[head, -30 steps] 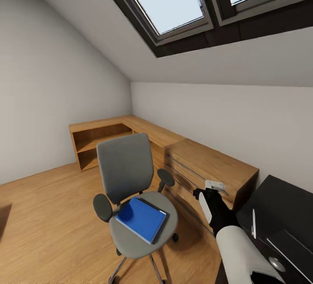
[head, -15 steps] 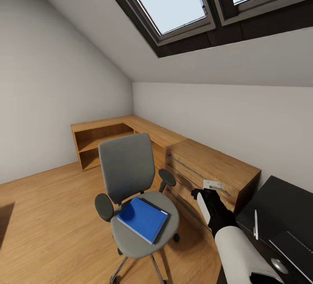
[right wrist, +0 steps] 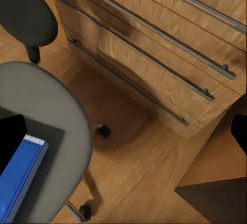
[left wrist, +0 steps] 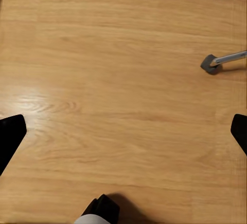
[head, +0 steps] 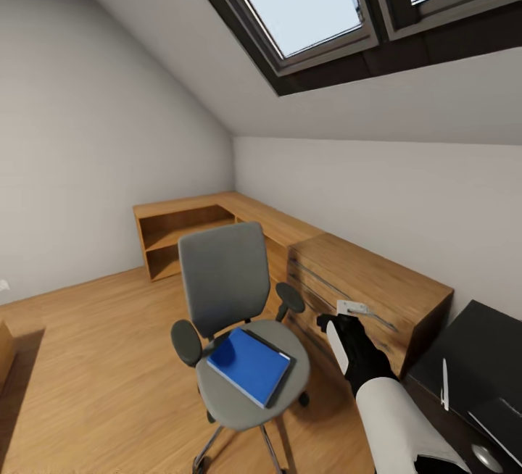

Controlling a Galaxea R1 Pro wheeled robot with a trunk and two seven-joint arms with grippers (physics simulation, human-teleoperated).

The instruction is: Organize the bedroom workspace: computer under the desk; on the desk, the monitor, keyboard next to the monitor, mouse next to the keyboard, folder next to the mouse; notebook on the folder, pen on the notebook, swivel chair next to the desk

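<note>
Your right gripper point(head: 341, 323) hangs spread and empty, apparently short of the swivel chair point(head: 239, 314) carrying the blue folder point(head: 249, 365).

The right arm's smooth white cylindrical forearm shell point(head: 395, 420) ends in a matte black wrist segment with a white side panel, topped by a small light grey boxy camera mount point(head: 355, 308). Black wedge-shaped fingertips point(left wrist: 11, 139) frame the left wrist view.

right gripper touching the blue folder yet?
Apart. In the head view the right gripper hangs beside the swivel chair, with bare seat and floor between it and the blue folder. The right wrist view shows its fingertips spread wide, nothing between them.
</note>
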